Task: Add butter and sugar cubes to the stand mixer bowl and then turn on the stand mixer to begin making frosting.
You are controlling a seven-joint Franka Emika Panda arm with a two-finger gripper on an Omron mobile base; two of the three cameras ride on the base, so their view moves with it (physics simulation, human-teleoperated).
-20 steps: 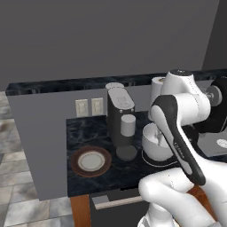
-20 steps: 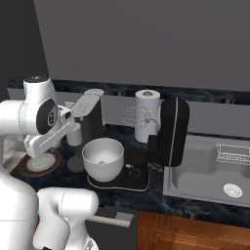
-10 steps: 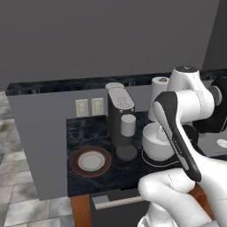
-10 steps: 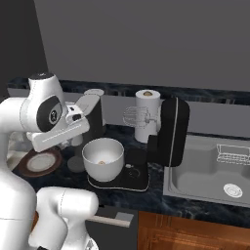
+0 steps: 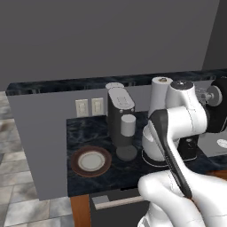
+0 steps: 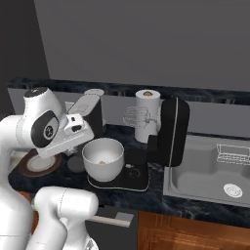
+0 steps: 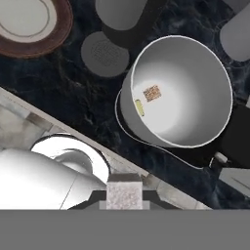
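We look down from the hand view into the large, round, deep off-white stand mixer bowl [image 7: 193,93], which stands on the flat black base of the black stand mixer [image 6: 168,132]. On the bowl's floor lies one tiny tan sugar cube [image 7: 152,93]. Beside it, against the inner wall, sits a small pale yellow piece that we take to be the butter [image 7: 139,107], though it is too small to tell for sure. In the right base view the bowl appears just left of the mixer's upright body, under the silver wire whisk [image 6: 133,117], with a small tan speck on its floor.

The two-finger gripper [image 7: 124,191] hangs above the counter edge, beside the bowl and apart from it. Its jaws are held apart by a pale, speckled sugar cube between them.

On the dark marbled counter [image 5: 88,133] we also see:
- a flat white plate with a brown rim [image 5: 91,161], well left of the bowl;
- a tall dark grey coffee machine [image 5: 119,116] with a small grey-white cylindrical cup [image 5: 127,125] at its front, between plate and bowl;
- a white paper-towel roll [image 6: 147,114] behind the whisk;
- a steel sink [image 6: 210,173] to the right of the mixer.
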